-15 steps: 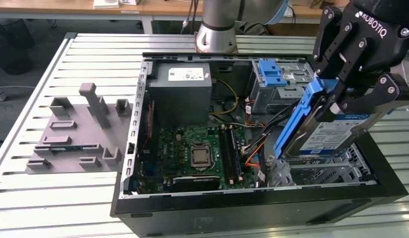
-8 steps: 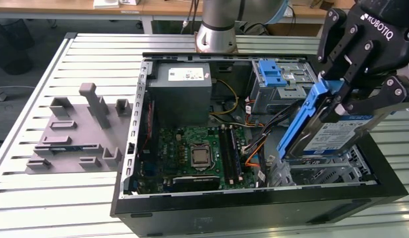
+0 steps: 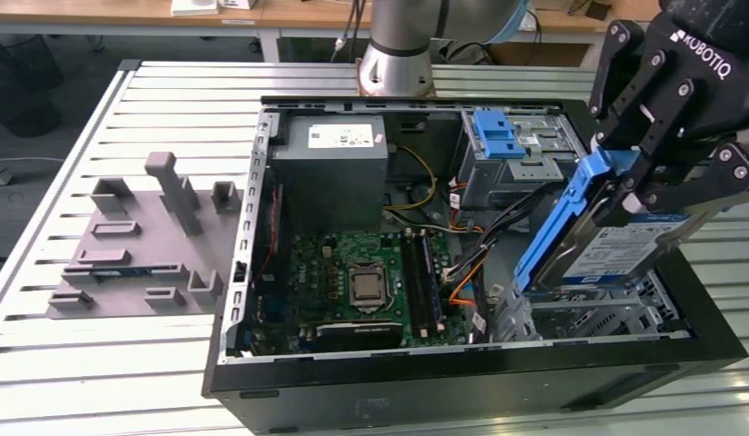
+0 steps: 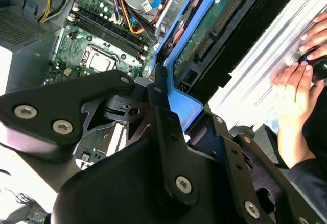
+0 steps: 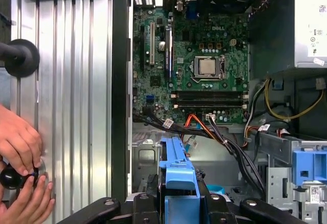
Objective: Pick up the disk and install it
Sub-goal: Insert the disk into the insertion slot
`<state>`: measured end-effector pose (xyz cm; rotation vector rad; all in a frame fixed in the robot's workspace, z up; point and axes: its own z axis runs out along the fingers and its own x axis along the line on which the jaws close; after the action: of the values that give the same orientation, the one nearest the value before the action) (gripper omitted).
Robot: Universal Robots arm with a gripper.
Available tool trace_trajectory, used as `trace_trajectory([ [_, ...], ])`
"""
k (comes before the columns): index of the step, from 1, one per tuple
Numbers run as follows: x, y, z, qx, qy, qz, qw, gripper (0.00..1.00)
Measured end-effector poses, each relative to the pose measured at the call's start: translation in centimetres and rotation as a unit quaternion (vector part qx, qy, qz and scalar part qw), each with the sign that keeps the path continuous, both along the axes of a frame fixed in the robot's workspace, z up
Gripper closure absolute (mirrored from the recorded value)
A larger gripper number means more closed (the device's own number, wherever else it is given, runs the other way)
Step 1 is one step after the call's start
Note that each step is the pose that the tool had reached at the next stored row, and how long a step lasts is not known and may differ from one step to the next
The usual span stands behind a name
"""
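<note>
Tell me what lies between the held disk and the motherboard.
Black and orange cables cross between the disk, held by the claw, and the motherboard, in the exterior view.

Blue-railed disk [image 5: 180,183] near green motherboard [image 5: 204,66], cables [image 5: 217,132] between

In the exterior view, the claw [image 3: 653,195] covers the upper part of the disk [image 3: 623,256] and runs past the picture's edge, while a person's hands [image 5: 18,145] are cut off in the first wrist view.
</note>
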<state>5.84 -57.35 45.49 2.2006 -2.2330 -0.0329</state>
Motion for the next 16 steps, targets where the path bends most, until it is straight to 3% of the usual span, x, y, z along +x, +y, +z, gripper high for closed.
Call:
trace_trajectory([
  [5,0.54,0.0,-0.19,0.0,0.0001,0.0,1.0,0.64],
  [16,0.85,0.0,-0.28,0.0003,0.0,0.0,1.0,0.64],
])
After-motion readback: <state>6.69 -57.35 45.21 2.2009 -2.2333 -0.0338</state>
